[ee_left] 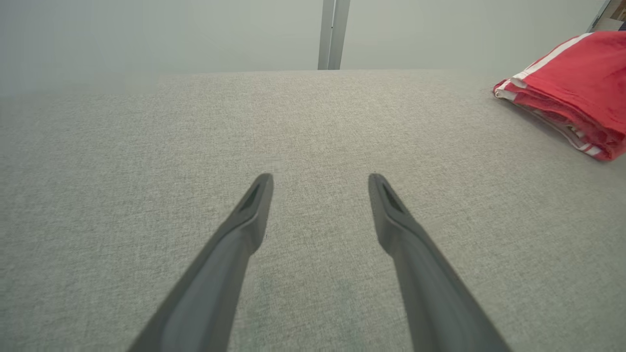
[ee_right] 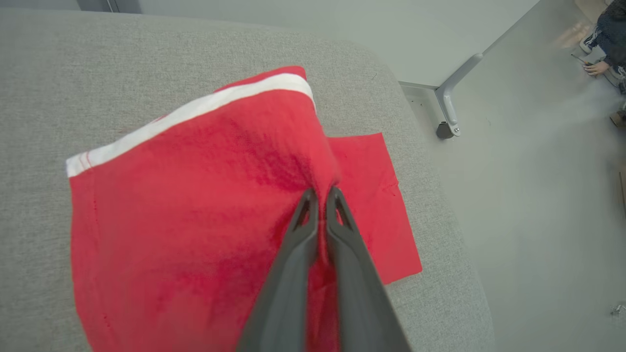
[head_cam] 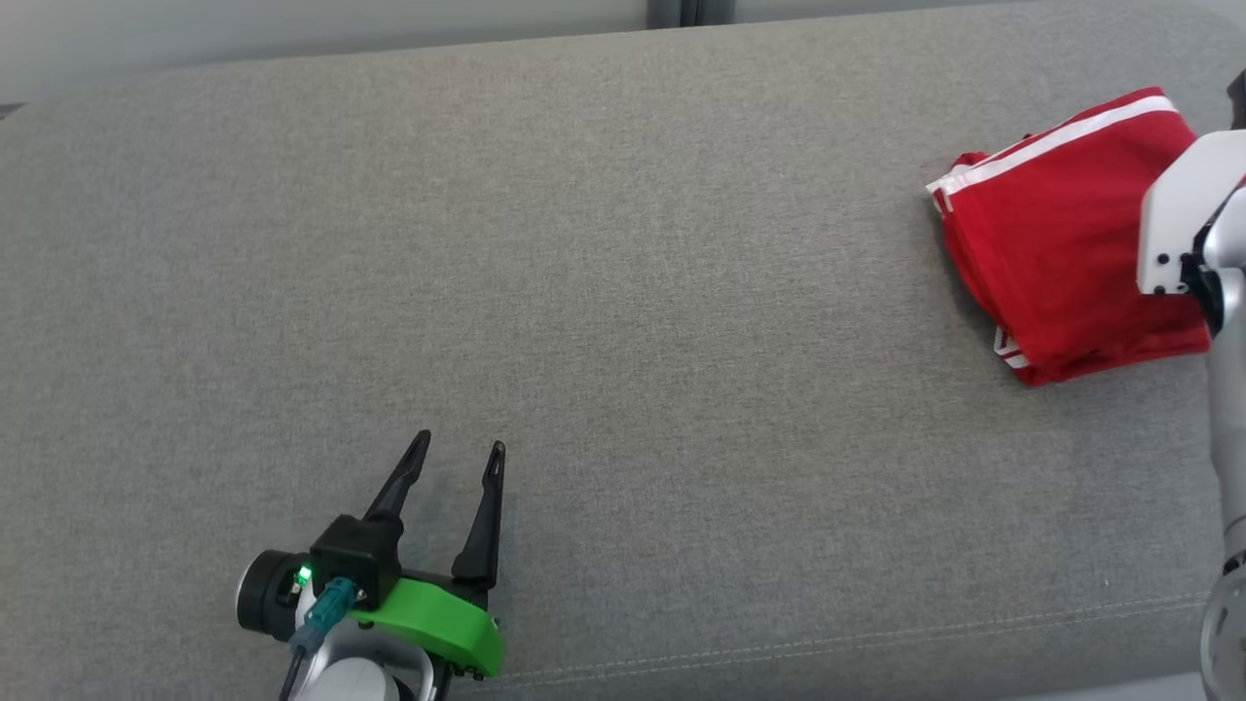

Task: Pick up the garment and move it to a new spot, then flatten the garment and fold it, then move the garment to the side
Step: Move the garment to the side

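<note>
L tool [head_cam: 460,441] sat low over the table [head_cam: 623,292] by its near edge, toward the left end. Its fingers were spread wide w/ nothing btwn them, just bare grey fabric under the tips. A stitched seam [head_cam: 876,643] ran along the table's near edge. Further in, at the table's right end, lay the garment [head_cam: 1051,234]: red w/ white stripes, folded into a thick stack, well apart from the L tool. The R arm's pale forearm [head_cam: 1178,214] crossed over the garment's right part. R tool [ee_right: 321,191] was clenched on a pinch of red cloth in the garment's top layer, fingers nearly touching & the cloth rising in a peak there. A flat red panel of the garment lay on the table close to its right edge. Beyond the table's right end were pale floor [ee_right: 538,220] & a grey leg w/ a caster [ee_right: 452,98]. Far off were a person's hand [ee_right: 594,68] & dark sleeve.
</note>
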